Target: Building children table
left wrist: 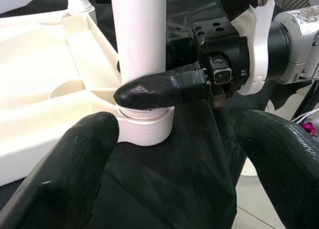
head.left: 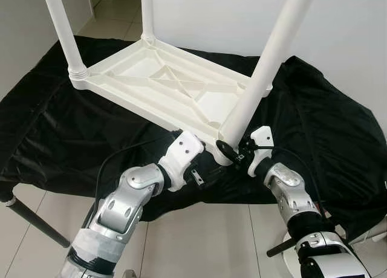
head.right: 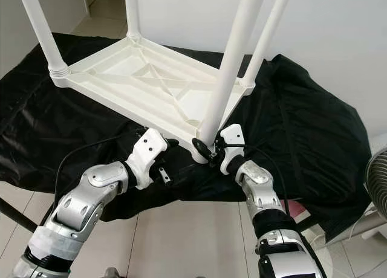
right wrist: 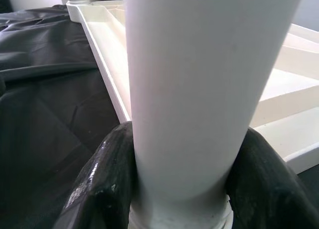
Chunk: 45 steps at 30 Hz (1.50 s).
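Table (head.left: 163,84) (upturned) on black cloth (head.left: 326,127), tiled floor (head.left: 199,242)

Both silver arms reach forward and inward, wrists nearly meeting. The right hand (head.left: 228,150) has its 2 black fingers (right wrist: 99,189) clamped around a white leg (right wrist: 199,89). The left hand (head.left: 202,169) sits just beside it, fingers (left wrist: 65,179) spread apart.

We see a crumpled black fabric sheet (head.left: 314,127) draped over a low bench, hanging down past its edges. Under it, a dark slanted metal leg (head.left: 33,220) reaches down to the pale glossy tiled floor (head.left: 199,242). A plain white wall (head.right: 338,30) stands behind. At the far right edge we find part of a round grey wire fan guard (head.right: 378,184), near the sheet's hanging corner.
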{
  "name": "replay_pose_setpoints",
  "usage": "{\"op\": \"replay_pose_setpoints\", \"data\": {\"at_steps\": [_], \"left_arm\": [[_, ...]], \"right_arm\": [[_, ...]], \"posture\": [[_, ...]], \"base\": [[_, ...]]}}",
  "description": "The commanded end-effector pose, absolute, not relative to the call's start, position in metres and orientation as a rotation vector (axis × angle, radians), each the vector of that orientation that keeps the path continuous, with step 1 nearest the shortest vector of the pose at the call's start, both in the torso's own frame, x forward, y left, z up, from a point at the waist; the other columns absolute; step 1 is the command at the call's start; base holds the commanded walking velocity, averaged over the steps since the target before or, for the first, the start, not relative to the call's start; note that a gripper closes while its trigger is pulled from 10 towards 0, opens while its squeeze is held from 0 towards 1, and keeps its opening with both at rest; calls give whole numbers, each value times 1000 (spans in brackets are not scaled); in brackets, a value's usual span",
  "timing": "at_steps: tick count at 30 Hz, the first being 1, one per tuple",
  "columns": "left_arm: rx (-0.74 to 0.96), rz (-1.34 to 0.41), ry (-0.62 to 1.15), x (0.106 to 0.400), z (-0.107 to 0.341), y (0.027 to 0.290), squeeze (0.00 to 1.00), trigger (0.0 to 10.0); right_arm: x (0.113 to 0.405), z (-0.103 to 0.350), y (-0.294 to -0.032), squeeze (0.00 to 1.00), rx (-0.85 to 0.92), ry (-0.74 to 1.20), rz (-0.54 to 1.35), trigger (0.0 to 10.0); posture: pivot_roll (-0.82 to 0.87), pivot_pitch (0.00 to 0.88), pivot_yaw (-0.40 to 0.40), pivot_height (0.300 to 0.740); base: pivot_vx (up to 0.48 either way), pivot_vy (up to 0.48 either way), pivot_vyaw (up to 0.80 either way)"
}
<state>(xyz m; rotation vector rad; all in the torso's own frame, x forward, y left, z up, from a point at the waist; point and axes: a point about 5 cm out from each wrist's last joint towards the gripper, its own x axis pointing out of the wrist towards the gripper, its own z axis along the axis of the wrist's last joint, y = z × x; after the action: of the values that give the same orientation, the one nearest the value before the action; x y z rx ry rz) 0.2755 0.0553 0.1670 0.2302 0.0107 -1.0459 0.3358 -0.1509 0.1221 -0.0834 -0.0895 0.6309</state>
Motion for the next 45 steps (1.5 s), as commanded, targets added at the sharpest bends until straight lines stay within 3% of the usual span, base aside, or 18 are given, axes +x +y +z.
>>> {"op": "replay_pose_setpoints", "data": {"at_steps": [1,14,16,23,40,41,42,43,45], "left_arm": [[223,-1027,16,274,164,52,0,10000],[226,-1034,20,274,161,50,0,10000],[224,-1033,25,272,159,50,0,10000],[223,-1031,27,271,158,50,0,10000],[231,-1037,22,271,159,49,0,10000],[233,-1036,22,271,159,49,0,10000],[233,-1036,22,271,159,49,0,10000],[234,-1036,22,271,159,49,0,10000],[236,-1034,22,272,159,50,0,10000]], "right_arm": [[331,113,-152,0,-79,-63,629,10000],[321,118,-143,0,11,-157,491,10000],[313,117,-141,0,40,-182,314,10000],[303,110,-134,0,72,-144,13,10000],[301,115,-126,0,101,-141,-19,10000],[300,115,-127,345,101,-147,-12,10000],[300,115,-127,345,101,-147,-12,10000],[299,119,-128,1000,119,-169,11,10000],[298,123,-129,1000,127,-188,38,10000]], "posture": [[48,16,-107,740],[41,2,-122,740],[42,6,-131,740],[47,10,-137,740],[45,3,-133,740],[46,4,-132,740],[46,4,-132,740],[46,3,-132,740],[48,1,-134,740]], "base": [[0,0,0],[0,0,0],[0,0,0],[0,0,0],[0,0,0],[0,0,0],[0,0,0],[0,0,0],[0,0,0]]}}
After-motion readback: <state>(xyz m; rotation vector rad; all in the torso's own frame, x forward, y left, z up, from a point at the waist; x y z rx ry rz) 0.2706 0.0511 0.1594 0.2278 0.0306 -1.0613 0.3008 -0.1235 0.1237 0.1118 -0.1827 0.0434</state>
